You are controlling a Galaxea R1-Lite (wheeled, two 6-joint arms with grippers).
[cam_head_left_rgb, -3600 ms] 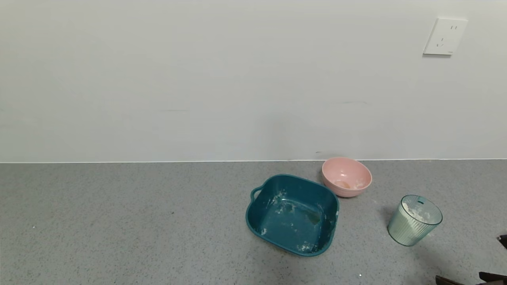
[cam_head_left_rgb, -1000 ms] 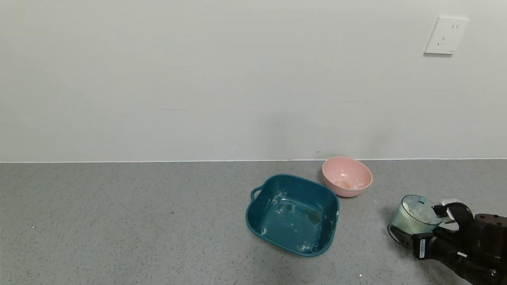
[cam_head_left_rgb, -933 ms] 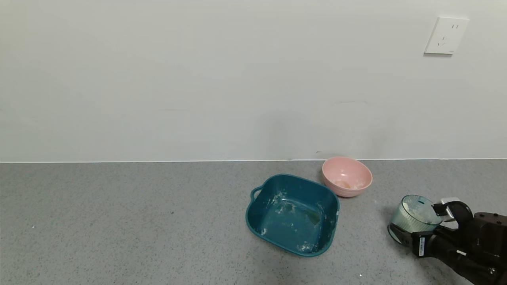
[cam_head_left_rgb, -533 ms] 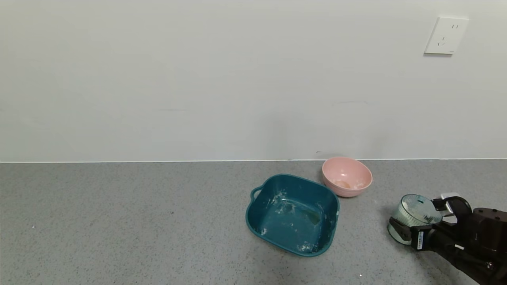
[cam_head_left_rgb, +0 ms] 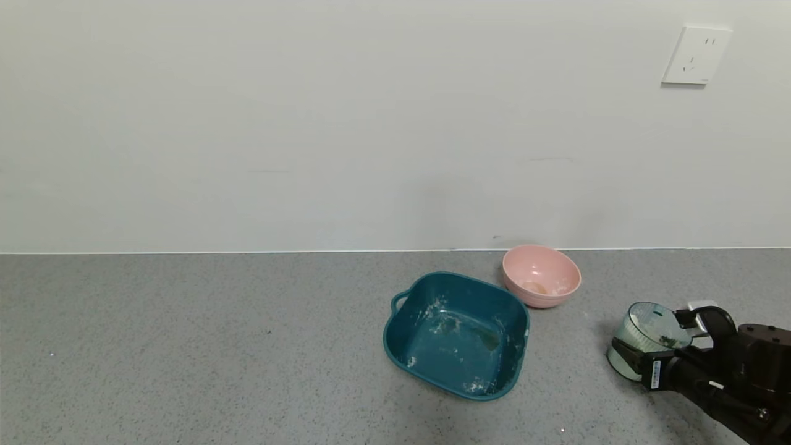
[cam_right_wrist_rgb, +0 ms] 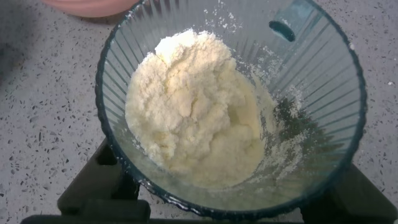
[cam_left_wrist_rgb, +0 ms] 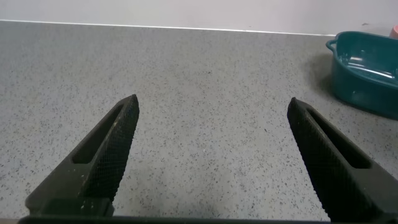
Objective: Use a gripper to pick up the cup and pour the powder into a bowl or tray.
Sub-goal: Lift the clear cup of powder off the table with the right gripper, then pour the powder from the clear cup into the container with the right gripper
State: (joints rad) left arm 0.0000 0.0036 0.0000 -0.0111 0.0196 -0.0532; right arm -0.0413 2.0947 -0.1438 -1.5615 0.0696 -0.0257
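We see our right claw (cam_head_left_rgb: pixel 656 347), black with a white label, pinching the small ribbed translucent green-blue cup (cam_head_left_rgb: pixel 647 339) from both sides at the far right of the speckled grey surface (cam_head_left_rgb: pixel 185 346). The cup is upright, its mouth facing up. Inside it lies a soft heap of cream-white powder (cam_right_wrist_rgb: pixel 193 112), banked against one side. The dark teal rounded-square plastic tub (cam_head_left_rgb: pixel 457 334), streaked with powder, sits well apart to the cup's left, with the round pink bowl (cam_head_left_rgb: pixel 541 275) just behind it. Our left claw (cam_left_wrist_rgb: pixel 211 158) hovers spread wide above bare surface, far from the cup.
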